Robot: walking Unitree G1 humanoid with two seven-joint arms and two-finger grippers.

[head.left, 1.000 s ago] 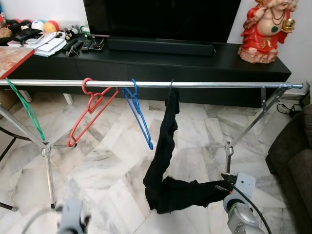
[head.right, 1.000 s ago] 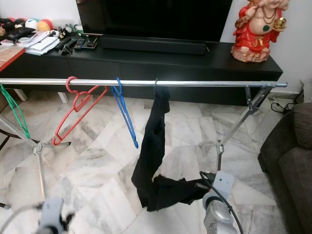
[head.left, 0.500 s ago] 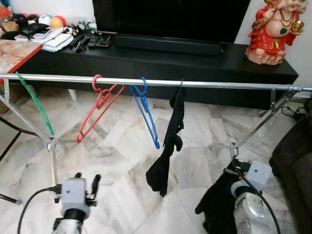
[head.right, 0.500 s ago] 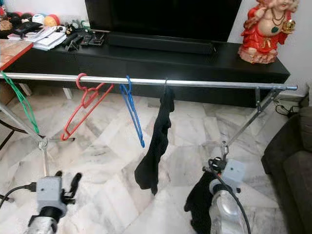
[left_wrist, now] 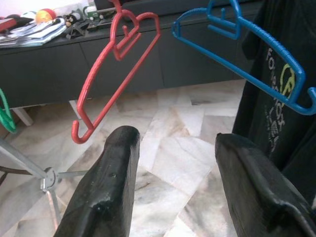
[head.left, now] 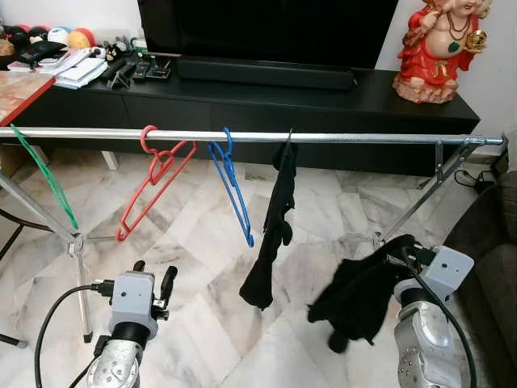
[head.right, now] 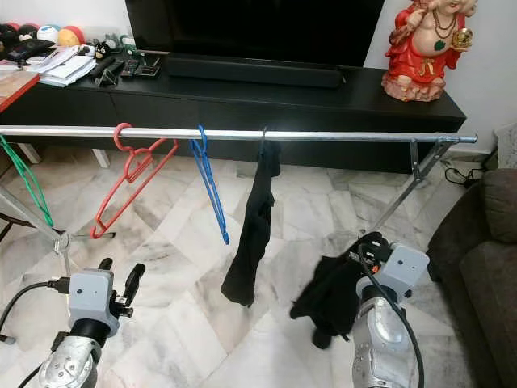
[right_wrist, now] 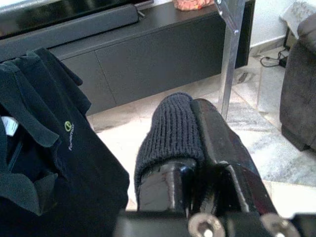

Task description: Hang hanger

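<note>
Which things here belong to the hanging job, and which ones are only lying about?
Job:
- black garment, gripped by the right pincer
- black shirt hanging on the rail
- red hanger, blue hanger, green hanger
- left pincer, open

Lying about:
- statue
- TV
- remotes
- sofa

Home living room, TV console [head.left: 266,101], sofa [head.left: 494,267]
</note>
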